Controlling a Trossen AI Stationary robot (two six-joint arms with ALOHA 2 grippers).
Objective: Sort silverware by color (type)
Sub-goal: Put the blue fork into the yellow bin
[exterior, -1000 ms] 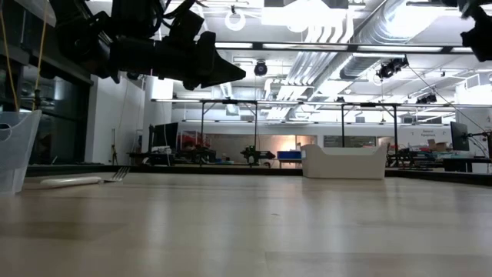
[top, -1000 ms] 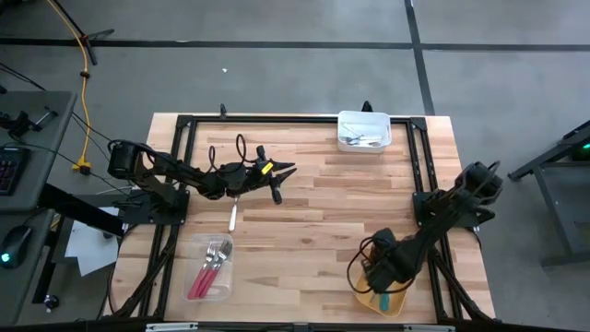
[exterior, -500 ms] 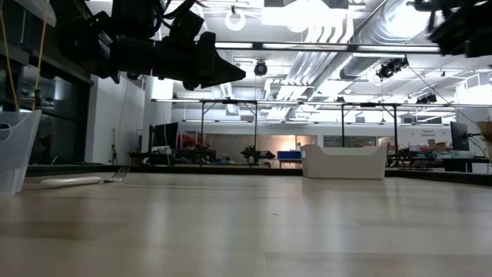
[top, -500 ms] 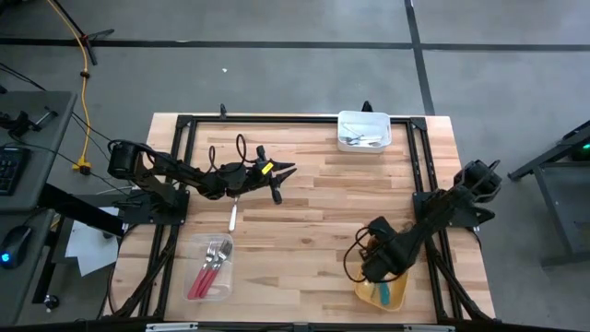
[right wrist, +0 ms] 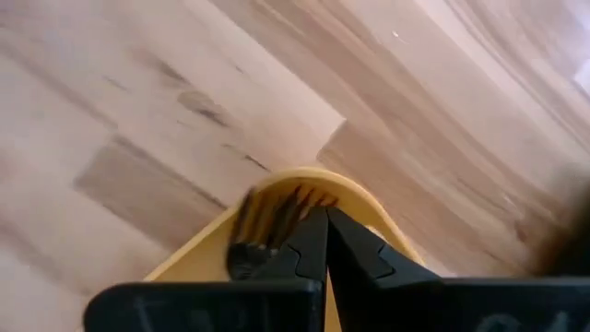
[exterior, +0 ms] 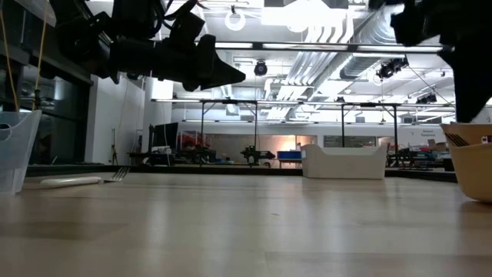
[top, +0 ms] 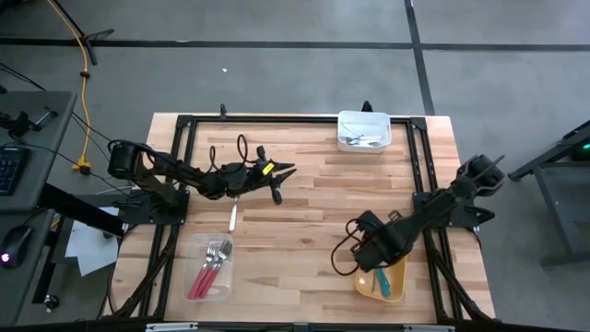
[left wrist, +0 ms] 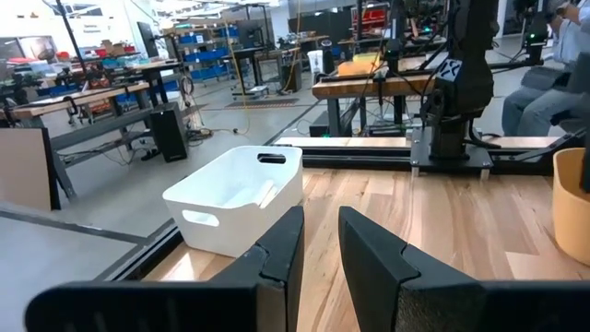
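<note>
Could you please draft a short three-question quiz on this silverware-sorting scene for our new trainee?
1. True or false: the right end effector is shut.
2. Which container holds the red-handled utensils? A) white bin B) clear container C) yellow container
3. What lies loose on the table below the left end effector?

Key: 1. True. 2. B. 3. A white-handled utensil.
</note>
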